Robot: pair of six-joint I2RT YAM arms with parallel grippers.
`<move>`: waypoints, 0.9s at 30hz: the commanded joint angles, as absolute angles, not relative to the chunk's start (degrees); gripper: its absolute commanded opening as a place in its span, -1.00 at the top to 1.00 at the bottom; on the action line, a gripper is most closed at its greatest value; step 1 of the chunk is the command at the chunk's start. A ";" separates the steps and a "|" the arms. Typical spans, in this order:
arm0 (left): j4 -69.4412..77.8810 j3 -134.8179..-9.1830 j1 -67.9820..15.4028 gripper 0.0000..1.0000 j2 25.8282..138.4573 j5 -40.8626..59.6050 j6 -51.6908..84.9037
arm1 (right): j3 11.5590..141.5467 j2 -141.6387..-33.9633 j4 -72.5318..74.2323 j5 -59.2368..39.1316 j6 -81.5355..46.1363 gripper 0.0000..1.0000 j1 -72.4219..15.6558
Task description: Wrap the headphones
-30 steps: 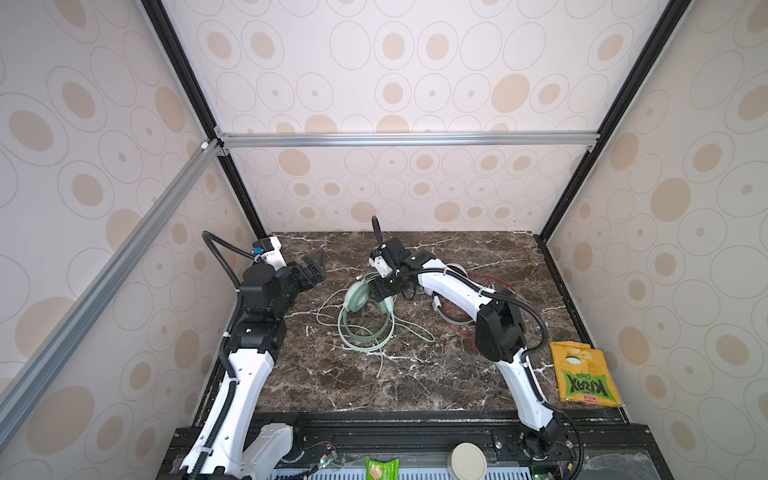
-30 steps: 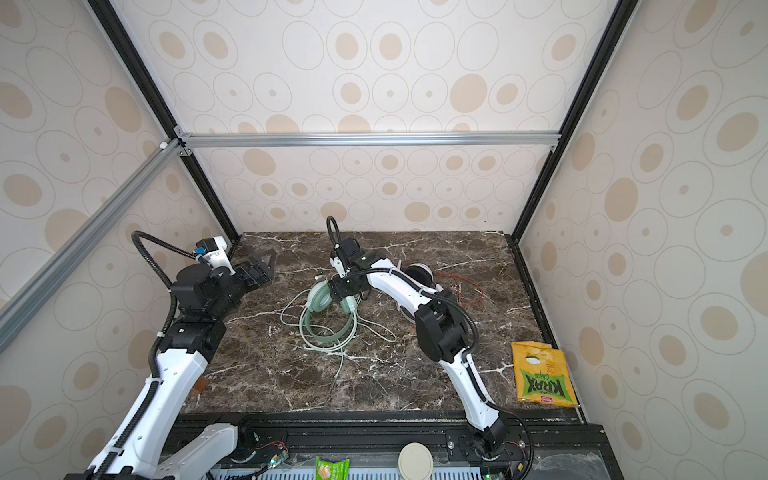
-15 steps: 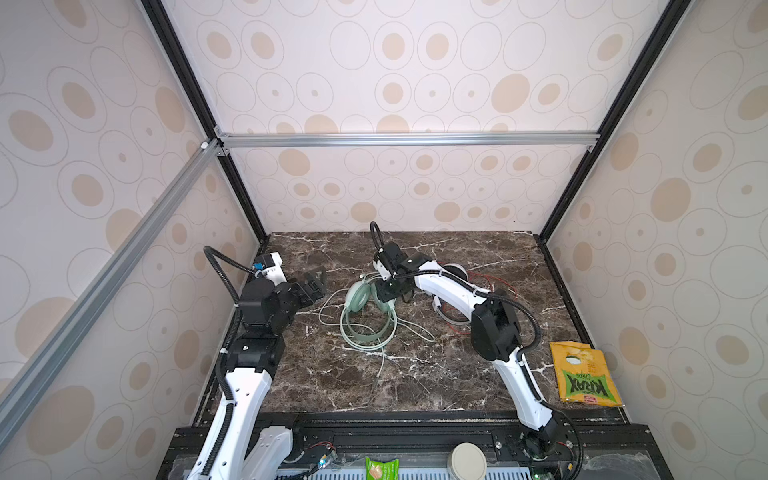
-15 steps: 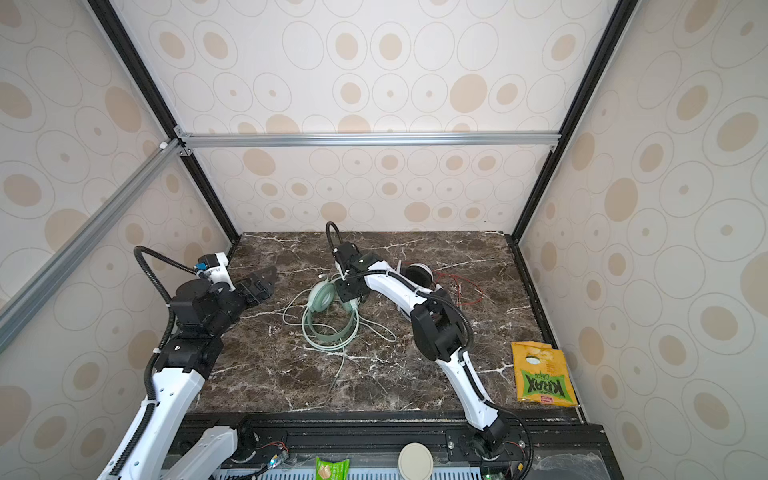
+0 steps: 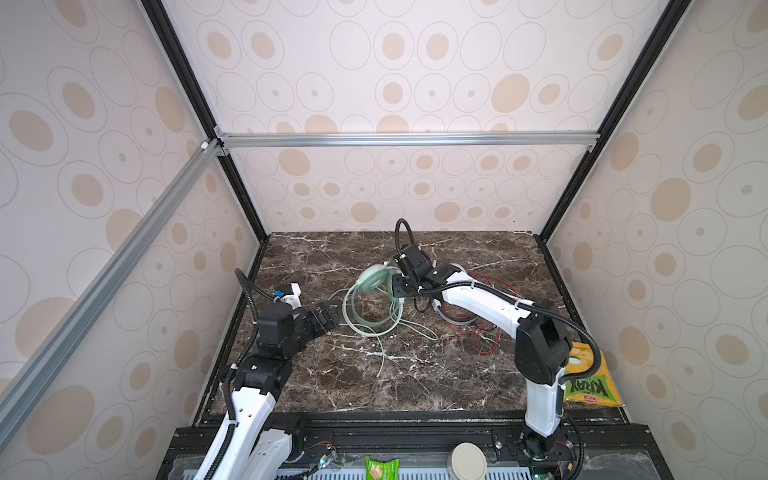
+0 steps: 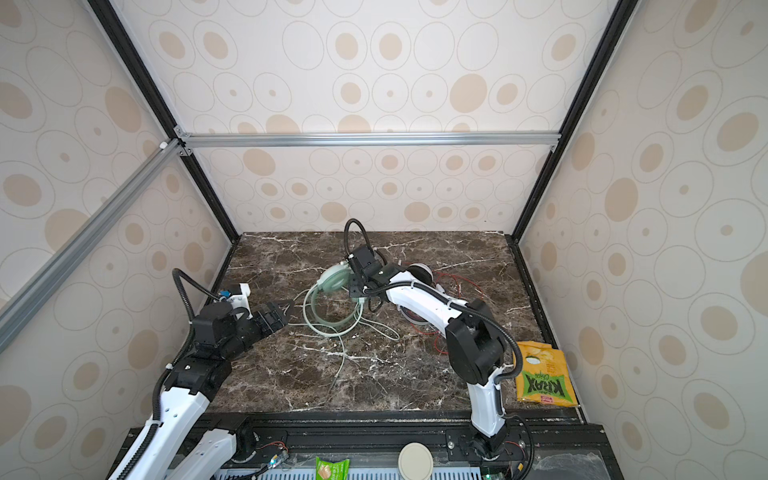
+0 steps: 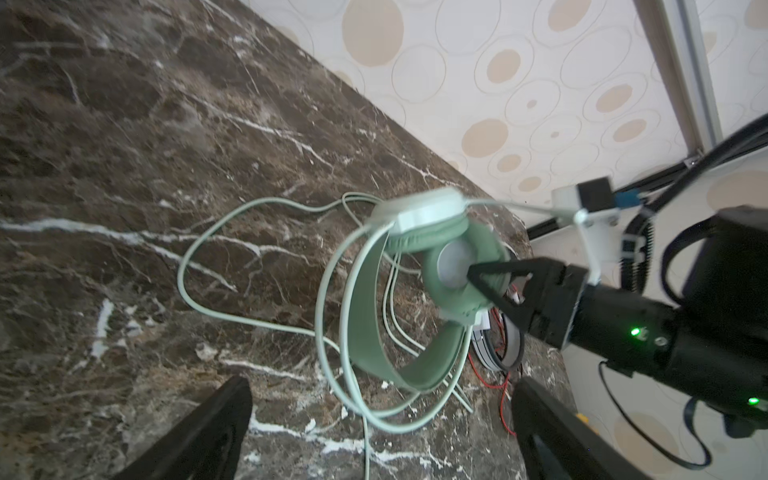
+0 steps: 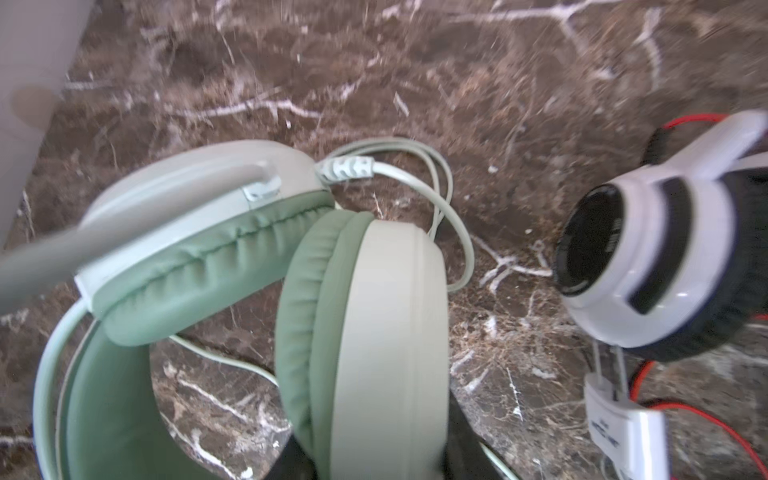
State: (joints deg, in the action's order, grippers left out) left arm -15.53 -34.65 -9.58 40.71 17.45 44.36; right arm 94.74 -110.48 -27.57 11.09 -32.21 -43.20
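The mint-green headphones (image 5: 371, 279) (image 6: 332, 280) lie mid-table, their pale green cable (image 5: 376, 328) looped loosely round them. My right gripper (image 5: 397, 286) (image 6: 356, 289) (image 8: 378, 457) is shut on one green ear cup (image 8: 390, 332), a finger on each face. In the left wrist view one of its black fingers (image 7: 498, 282) presses the cup's pad (image 7: 415, 245). The white headphones (image 6: 419, 272) (image 8: 648, 266) with a red cable (image 5: 486, 336) lie under the right arm, partly hidden. My left gripper (image 5: 332, 309) (image 6: 282, 309) (image 7: 382, 384) is open at the cable loops' left edge, holding nothing.
A yellow chip bag (image 5: 586, 382) (image 6: 540, 378) lies at the table's front right corner. A green snack packet (image 5: 380, 469) and a white lid (image 5: 467, 461) sit on the front rail. Patterned walls close in three sides.
My right gripper has closed onto the green ear cup. The left arm has dropped lower and come forward, its open gripper now beside the cable loops.
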 commanded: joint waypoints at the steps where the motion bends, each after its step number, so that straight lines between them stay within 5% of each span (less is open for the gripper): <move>1: -15.87 -34.83 -12.47 -0.96 41.50 16.62 53.04 | 93.19 -106.05 -21.75 21.67 -36.76 0.42 -45.35; 9: -26.55 -45.53 -18.28 -0.96 57.85 12.68 63.89 | 88.28 -102.50 -15.17 32.51 -36.70 0.43 -48.67; 27: -21.67 -54.99 -23.11 -0.96 78.46 8.10 64.16 | 78.46 -95.25 -6.14 34.84 -34.88 0.45 -50.08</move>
